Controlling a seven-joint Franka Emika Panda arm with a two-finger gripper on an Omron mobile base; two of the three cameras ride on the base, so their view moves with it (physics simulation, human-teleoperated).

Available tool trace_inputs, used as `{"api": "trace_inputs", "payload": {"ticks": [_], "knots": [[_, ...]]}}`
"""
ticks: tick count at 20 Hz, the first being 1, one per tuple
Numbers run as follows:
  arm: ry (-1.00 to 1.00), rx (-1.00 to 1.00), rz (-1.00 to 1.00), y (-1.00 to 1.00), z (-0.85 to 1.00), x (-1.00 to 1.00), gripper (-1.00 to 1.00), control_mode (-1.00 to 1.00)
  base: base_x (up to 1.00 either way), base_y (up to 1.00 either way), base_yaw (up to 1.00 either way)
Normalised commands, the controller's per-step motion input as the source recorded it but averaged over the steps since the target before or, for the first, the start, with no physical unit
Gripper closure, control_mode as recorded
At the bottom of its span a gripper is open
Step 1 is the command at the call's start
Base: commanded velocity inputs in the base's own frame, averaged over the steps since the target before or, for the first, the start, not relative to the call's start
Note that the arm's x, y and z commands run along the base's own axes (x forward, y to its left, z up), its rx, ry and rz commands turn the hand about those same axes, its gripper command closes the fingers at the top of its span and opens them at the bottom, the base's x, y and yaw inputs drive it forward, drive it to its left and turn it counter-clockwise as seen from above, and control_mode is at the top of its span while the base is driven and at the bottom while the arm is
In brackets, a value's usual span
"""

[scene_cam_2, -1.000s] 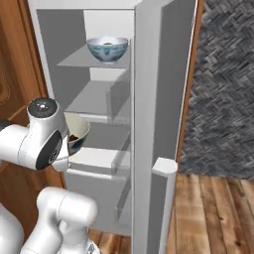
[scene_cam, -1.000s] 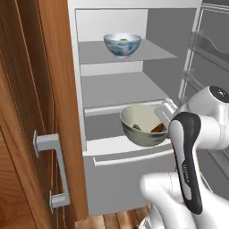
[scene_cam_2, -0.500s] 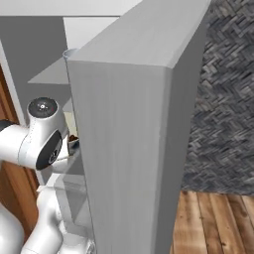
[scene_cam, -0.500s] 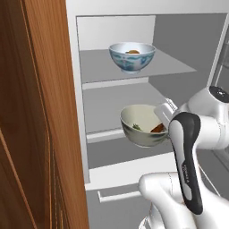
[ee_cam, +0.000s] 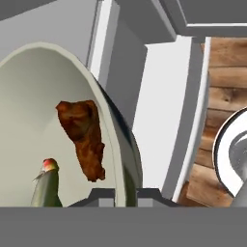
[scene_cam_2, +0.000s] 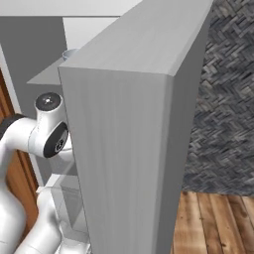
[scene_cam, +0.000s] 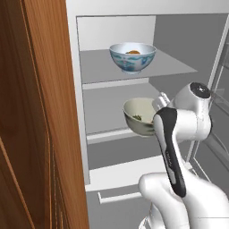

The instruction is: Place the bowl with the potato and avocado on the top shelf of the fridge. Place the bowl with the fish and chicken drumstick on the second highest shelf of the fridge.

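The pale bowl (scene_cam: 141, 115) with the chicken drumstick (ee_cam: 84, 136) and fish (ee_cam: 46, 185) is what your gripper (ee_cam: 126, 195) pinches by the rim, one finger on each side, over the fridge's (scene_cam: 116, 31) second shelf (scene_cam: 112, 109). You see the blue-patterned bowl (scene_cam: 132, 57) resting on the top shelf (scene_cam: 174, 67) above, potato (scene_cam: 133, 52) inside.

Both base views face the fridge (scene_cam: 134, 53); hand view sits close.

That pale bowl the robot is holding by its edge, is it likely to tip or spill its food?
Possibly. The gripper pinches just the thin rim of the pale bowl, so the load hangs off one side and might tilt. The chicken drumstick and fish lie loose inside and could slide. Its deep, curved wall should keep them in, though the bowl looks hard and breakable.
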Motion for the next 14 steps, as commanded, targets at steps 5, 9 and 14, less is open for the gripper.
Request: {"api": "trace_inputs", "payload": {"ticks": [5,9,14], "knots": [[0.01,0.0,-0.17,-0.07,-0.07,0.59,1.0,-1.0,0.0,0.0,0.0],[0.03,0.05,-0.06,-0.16,-0.32,0.53,1.0,-1.0,0.0,0.0,0.0],[0.0,0.05,-0.01,-0.07,-0.42,0.59,1.0,-1.0,0.0,0.0,0.0]]}}
